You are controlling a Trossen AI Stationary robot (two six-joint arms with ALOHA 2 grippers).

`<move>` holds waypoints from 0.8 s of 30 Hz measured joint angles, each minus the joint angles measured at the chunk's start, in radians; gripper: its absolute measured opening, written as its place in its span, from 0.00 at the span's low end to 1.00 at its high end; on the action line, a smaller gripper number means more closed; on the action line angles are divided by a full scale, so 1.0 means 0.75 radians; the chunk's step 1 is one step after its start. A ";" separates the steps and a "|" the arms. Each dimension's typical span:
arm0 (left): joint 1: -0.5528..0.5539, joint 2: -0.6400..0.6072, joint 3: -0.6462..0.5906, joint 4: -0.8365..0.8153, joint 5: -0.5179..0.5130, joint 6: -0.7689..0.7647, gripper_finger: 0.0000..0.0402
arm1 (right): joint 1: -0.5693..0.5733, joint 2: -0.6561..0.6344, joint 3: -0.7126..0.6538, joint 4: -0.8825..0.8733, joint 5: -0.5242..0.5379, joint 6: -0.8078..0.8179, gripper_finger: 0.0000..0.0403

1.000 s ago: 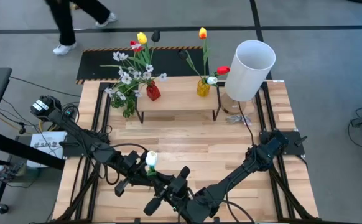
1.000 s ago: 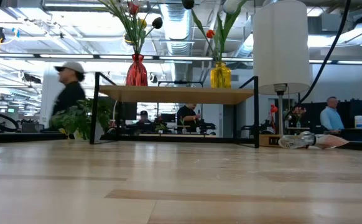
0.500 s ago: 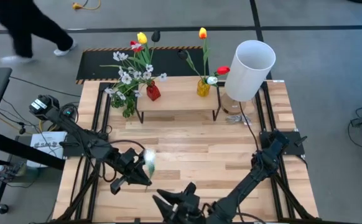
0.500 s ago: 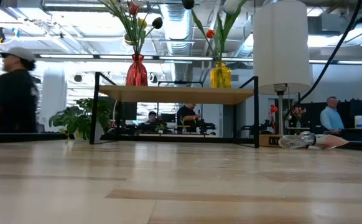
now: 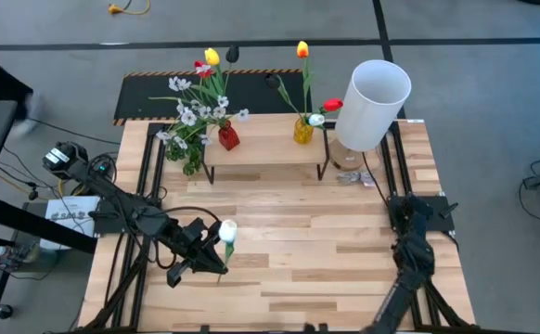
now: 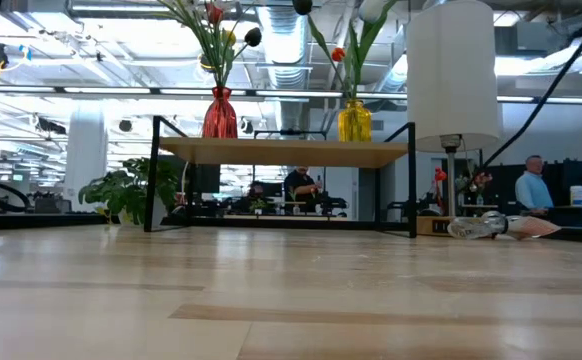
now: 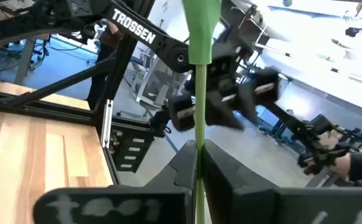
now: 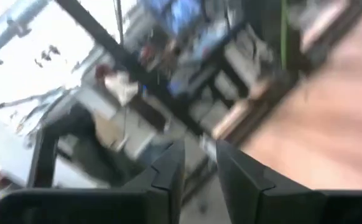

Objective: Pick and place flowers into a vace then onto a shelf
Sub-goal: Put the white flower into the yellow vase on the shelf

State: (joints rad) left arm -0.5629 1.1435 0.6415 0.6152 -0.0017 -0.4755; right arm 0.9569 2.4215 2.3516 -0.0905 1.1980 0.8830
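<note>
Flower stem [image 7: 196,124], thin and green, runs straight up between the two dark fingers [image 7: 221,168] of the left gripper [image 7: 197,163], which are pinched tight on it with no gap showing on either side. From above, that left gripper [image 5: 199,252] sits over the near left part of the slatted table [image 5: 298,241], and the held flower's white tulip head [image 5: 227,230] shows just to its right. The shelf [image 5: 268,141] stands at the far side of the table with a red vase [image 5: 228,137] and a yellow vase [image 5: 303,131] on it, both already holding flowers. A white cylinder lamp [image 5: 372,91] stands at the far right. The right arm [image 5: 415,250] is pulled back toward the near right edge; its gripper [image 8: 199,163] points off the table, fingers a narrow gap apart with nothing between them.
</note>
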 joint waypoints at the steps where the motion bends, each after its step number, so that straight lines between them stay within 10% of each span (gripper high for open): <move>1: 0.000 0.000 0.000 0.001 0.000 -0.008 0.00 | 0.019 0.000 0.000 -0.095 -0.023 0.117 0.20; 6: 0.000 0.000 0.000 0.006 -0.004 -0.053 0.00 | 0.048 0.000 0.000 -0.542 -0.269 0.596 0.10; 24: -0.001 0.000 -0.001 0.003 -0.019 -0.057 0.00 | -0.320 -0.220 -0.001 -1.870 -0.531 0.712 0.00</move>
State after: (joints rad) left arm -0.5632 1.1436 0.6411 0.6174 -0.0163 -0.5185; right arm 0.7170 2.2567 2.3512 -1.4928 0.7998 1.4174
